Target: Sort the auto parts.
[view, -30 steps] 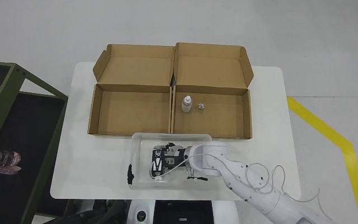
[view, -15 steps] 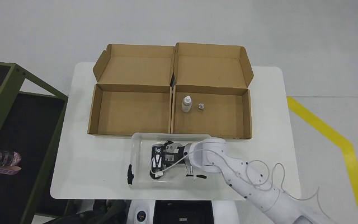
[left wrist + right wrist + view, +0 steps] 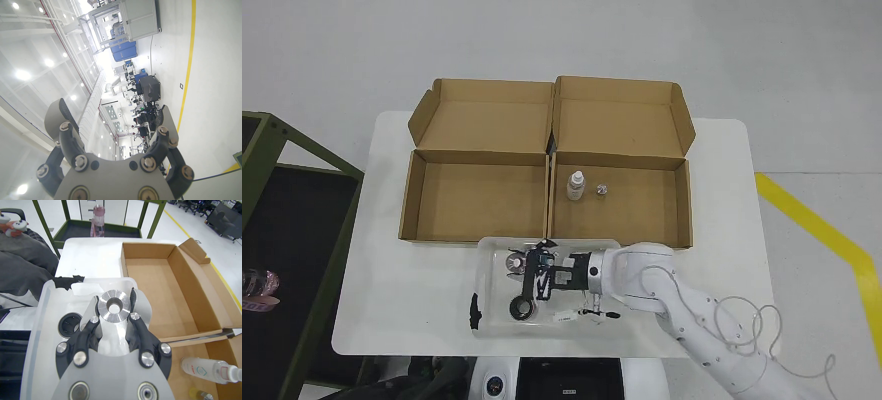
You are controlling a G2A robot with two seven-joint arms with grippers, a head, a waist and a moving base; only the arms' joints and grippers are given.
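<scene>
Right gripper [image 3: 114, 302]: jaws drawn in narrow and clamped on a silver metal ring [image 3: 108, 318], held across its diameter, one pad on each side of the rim. The ring sat between the fingertips, over the clear bin [image 3: 34, 332]. Whether it was off the bin floor could not be told.

Left gripper [image 3: 113, 109]: jaws spread wide, nothing between them, aimed roughly level across the room.

Off the outer side of one right finger, a black bearing [image 3: 69, 323] lay in the bin. Off the outer side of the other, beyond the bin wall, stood the empty cardboard box [image 3: 160, 291]. Back toward the wrist on that side, a spray bottle [image 3: 206, 370] lay in the neighbouring box.

Recommendation for the step in hand, judged to be carrying the ring out. The pads met a round rim at two small contacts, so a firm squeeze should be held. The ring should rise straight clear of the bin wall before any sideways travel, to avoid pivoting.

Orientation: the ring was squat, wider than deep, with no true long axis. Its bore ran crosswise to the closing line, with the bevelled face toward the wrist.
</scene>
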